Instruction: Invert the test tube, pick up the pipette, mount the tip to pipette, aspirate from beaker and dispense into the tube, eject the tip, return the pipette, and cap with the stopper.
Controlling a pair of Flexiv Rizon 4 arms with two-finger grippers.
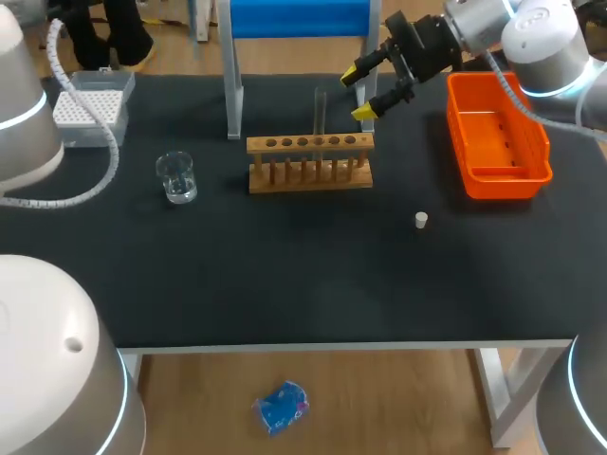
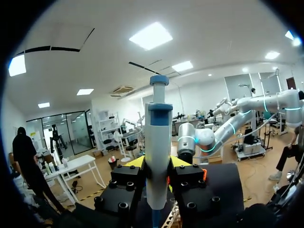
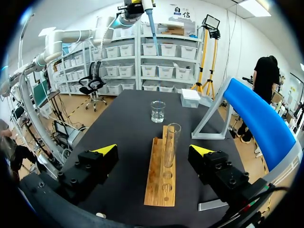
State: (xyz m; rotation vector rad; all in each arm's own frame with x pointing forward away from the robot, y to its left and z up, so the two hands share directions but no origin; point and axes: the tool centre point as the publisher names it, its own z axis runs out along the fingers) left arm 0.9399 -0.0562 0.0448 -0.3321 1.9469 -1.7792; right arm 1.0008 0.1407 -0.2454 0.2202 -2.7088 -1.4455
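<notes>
between jaws of left gripper [image 2: 157, 164] — pipette [image 2: 157, 137] clamped upright, tip on; ahead of right gripper [image 3: 154, 152], jaws wide — test tube [image 3: 171, 145] mouth-up in rack [image 3: 159, 187] for filling.

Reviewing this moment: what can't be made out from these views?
- Lower end of the pipette, left wrist view: lost between the left gripper fingers at the edge.
- The left gripper, head view: cut off by the picture's edge.
- Liquid level in the beaker, head view: too small to tell.
</notes>
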